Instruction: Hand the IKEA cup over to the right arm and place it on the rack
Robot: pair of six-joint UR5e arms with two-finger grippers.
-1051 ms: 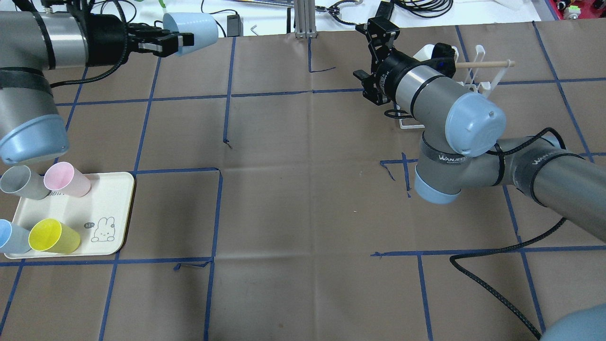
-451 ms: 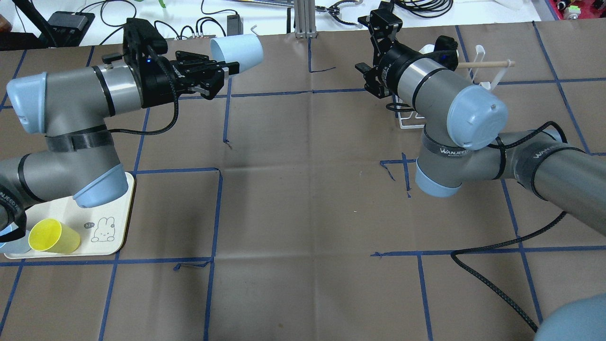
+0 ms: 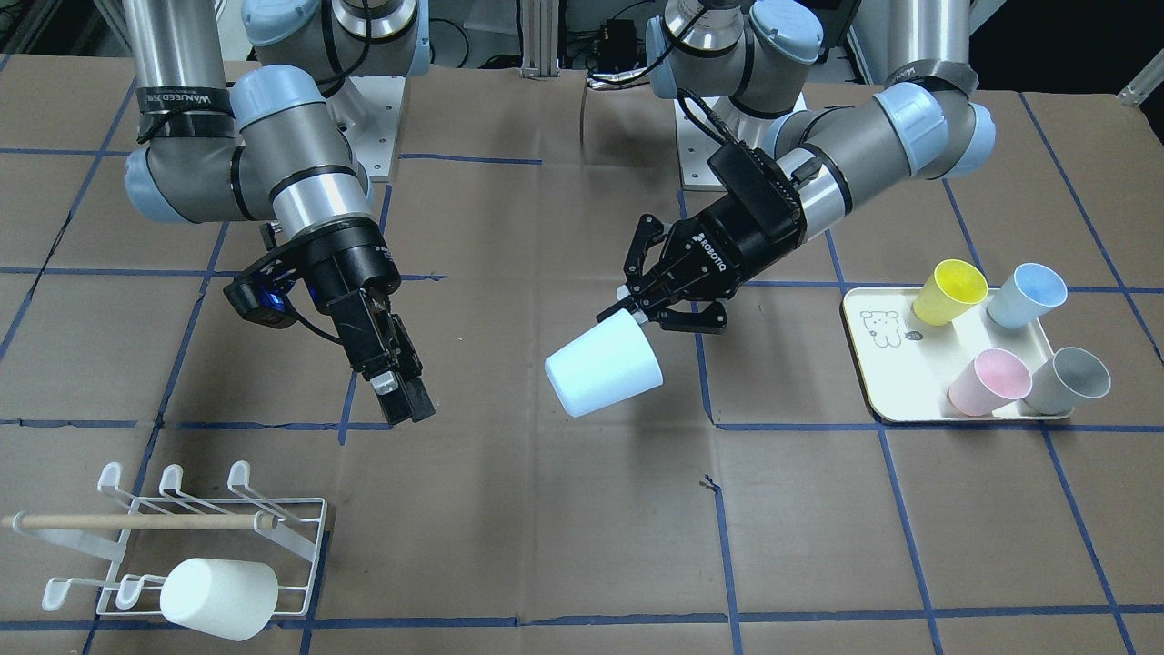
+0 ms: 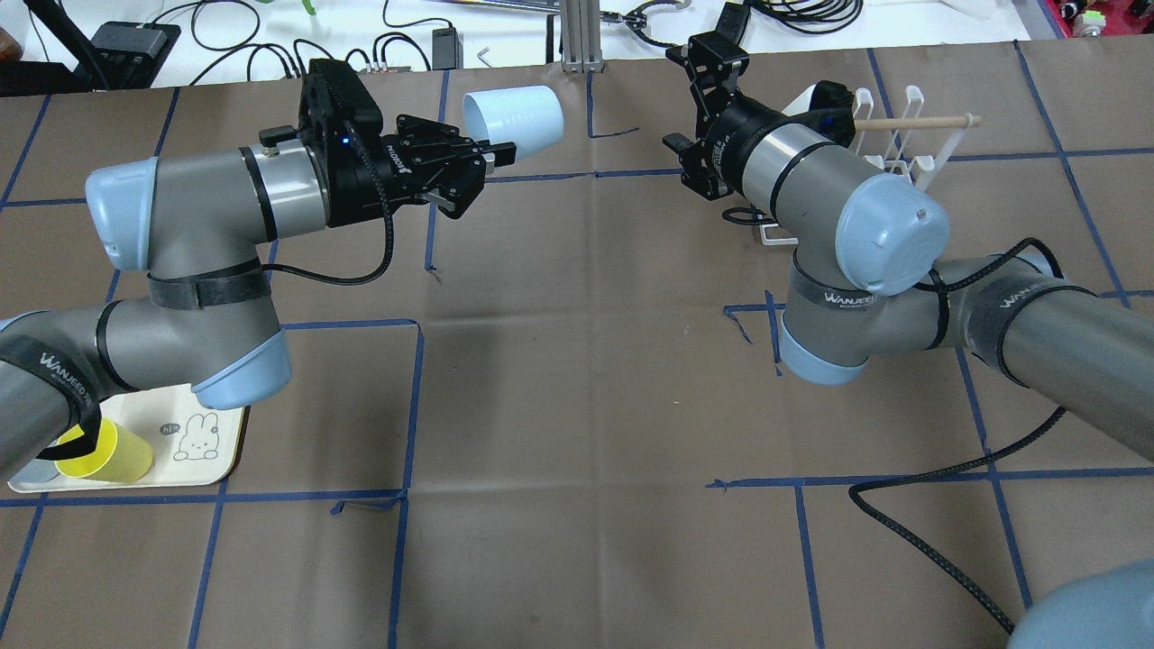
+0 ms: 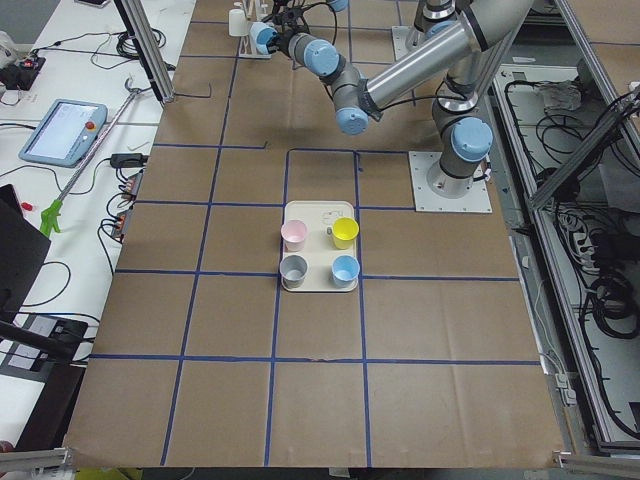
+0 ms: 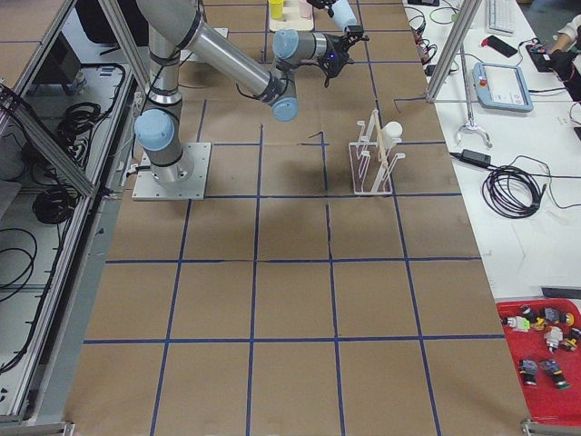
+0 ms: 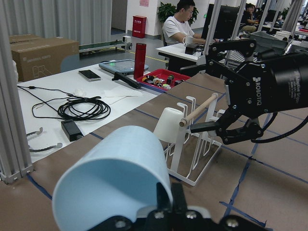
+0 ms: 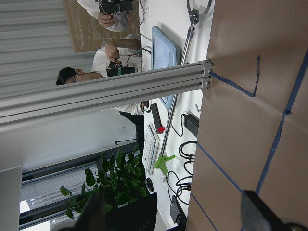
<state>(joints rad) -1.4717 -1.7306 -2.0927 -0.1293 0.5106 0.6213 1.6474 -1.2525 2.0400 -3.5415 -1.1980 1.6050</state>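
My left gripper (image 4: 491,158) is shut on the rim of a pale blue cup (image 4: 514,113) and holds it on its side above the table's far middle. The cup also shows in the front view (image 3: 605,368) and, large, in the left wrist view (image 7: 115,178). My right gripper (image 4: 681,99) is open and empty, a short way to the cup's right and facing it. It also shows in the front view (image 3: 400,391) and the left wrist view (image 7: 211,86). The white wire rack (image 3: 291,528) with a wooden dowel stands behind the right gripper. A white cup (image 3: 218,596) hangs on the rack.
A cream tray (image 3: 887,364) on the left arm's side holds a yellow cup (image 3: 950,291), a blue cup (image 3: 1028,296), a pink cup (image 3: 989,380) and a grey cup (image 3: 1068,380). Blue tape lines cross the brown table. An aluminium post (image 4: 577,36) stands at the far edge.
My left arm has swung right, carrying the blue cup from the far left toward the table's far middle. My right gripper has barely moved.
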